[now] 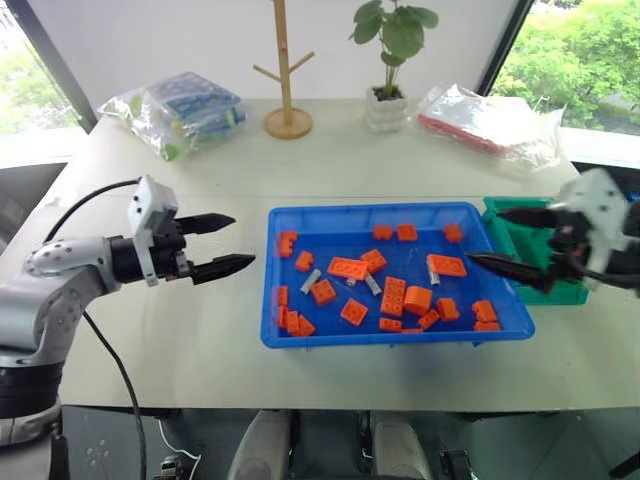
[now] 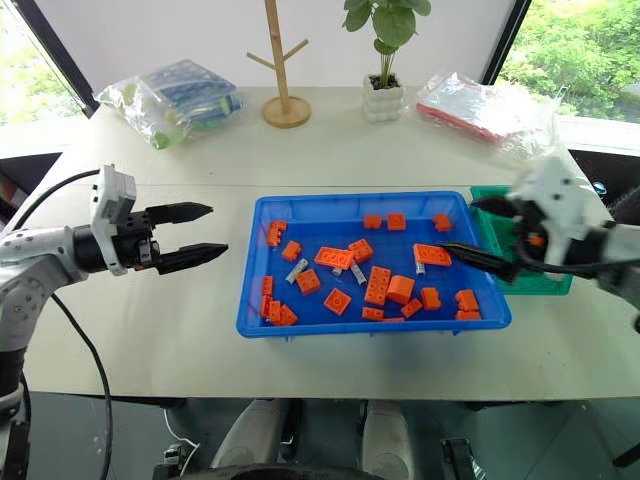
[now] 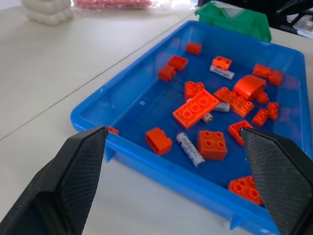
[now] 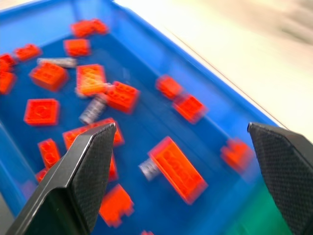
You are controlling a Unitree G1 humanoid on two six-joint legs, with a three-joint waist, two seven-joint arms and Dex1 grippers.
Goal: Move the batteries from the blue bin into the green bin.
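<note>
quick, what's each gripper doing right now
left gripper: open, empty, beside the blue bin.
right gripper: open, empty, between blue bin and green bin.

We can't count the batteries [image 1: 311, 281] w/ certainty: several lie partly under orange bricks [image 1: 348, 267] inside the blue bin [image 1: 300, 336], and in the right wrist view everything in that bin is motion-blurred. The green bin [image 1: 520, 243], just beside the blue bin's right end, is partly covered by the right gripper [image 1: 497, 238], so we can't see its inside, and the right arm runs off the pic edge. Beyond the blue bin, contents of the two plastic bags [image 1: 180, 112] are too unclear to tell.
</note>
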